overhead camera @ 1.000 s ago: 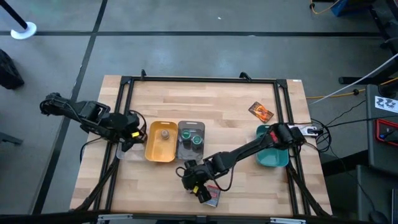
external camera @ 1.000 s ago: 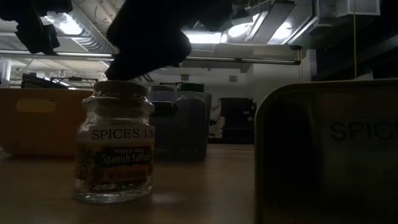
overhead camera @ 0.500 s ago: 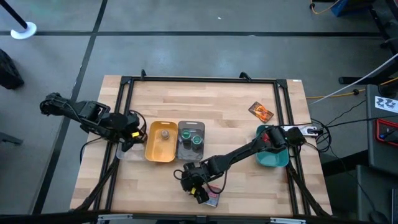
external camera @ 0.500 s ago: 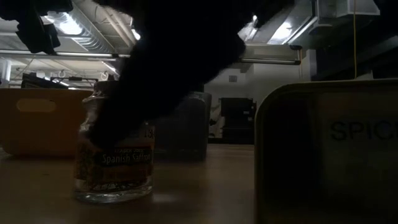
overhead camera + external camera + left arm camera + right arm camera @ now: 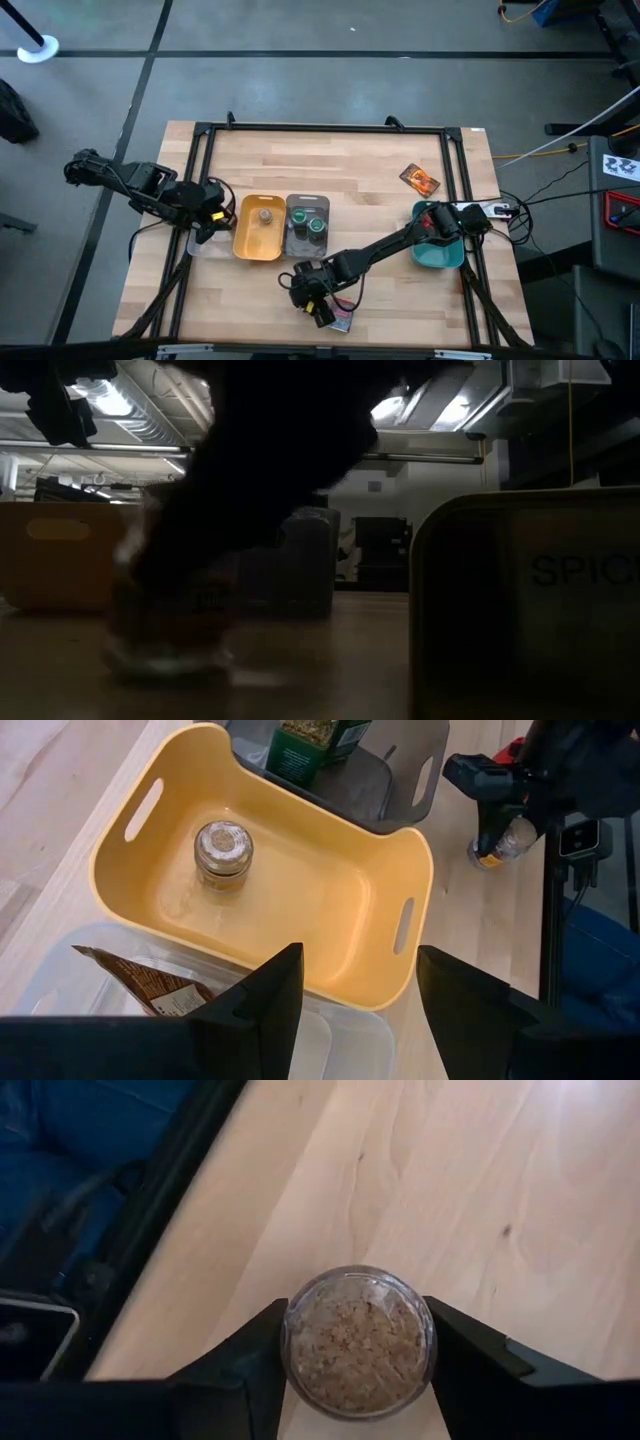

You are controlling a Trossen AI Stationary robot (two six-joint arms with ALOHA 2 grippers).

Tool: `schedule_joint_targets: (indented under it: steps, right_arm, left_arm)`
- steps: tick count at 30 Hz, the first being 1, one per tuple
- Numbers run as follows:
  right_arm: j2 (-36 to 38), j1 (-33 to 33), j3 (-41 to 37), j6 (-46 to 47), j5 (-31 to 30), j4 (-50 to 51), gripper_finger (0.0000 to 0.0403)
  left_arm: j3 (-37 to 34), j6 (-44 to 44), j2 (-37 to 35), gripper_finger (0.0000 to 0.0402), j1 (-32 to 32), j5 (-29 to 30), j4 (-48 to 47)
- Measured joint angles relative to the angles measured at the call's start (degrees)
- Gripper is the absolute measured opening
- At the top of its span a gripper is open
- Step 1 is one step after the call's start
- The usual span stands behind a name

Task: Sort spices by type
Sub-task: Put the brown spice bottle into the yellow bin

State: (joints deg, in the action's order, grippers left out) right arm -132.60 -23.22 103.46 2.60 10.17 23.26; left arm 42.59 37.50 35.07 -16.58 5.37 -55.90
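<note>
Spices first: from above, my right gripper [image 5: 308, 297] sits at the table's near edge on a small tan-lidded glass jar [image 5: 358, 1339]; left gripper [image 5: 350, 995] waits, jaws apart, by the yellow plastic tray [image 5: 243, 245]. Right wrist shows both fingers pressing the jar's sides. Low view blurs it. I judge this round glass may slip or tip when lifted.

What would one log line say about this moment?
right pincer: around saffron jar, near table's front edge | left pincer: open, over clear tray | yellow tray: one jar
</note>
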Motion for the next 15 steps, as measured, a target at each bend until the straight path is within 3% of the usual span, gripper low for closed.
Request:
schedule_joint_targets:
  steps: [7, 15]
  right_arm:
    - [0.00, 0.01, 6.67, -7.13, 0.34, 4.52, 0.0203]
    - [0.00, 1.98, 14.17, -13.85, -5.50, 6.92, 0.0198]
  left_arm:
    - [0.00, 0.00, 0.00, 0.0180, 0.00, 0.00, 0.04]
    - [0.00, -4.84, -0.02, 0.0180, -0.01, 1.76, 6.50]
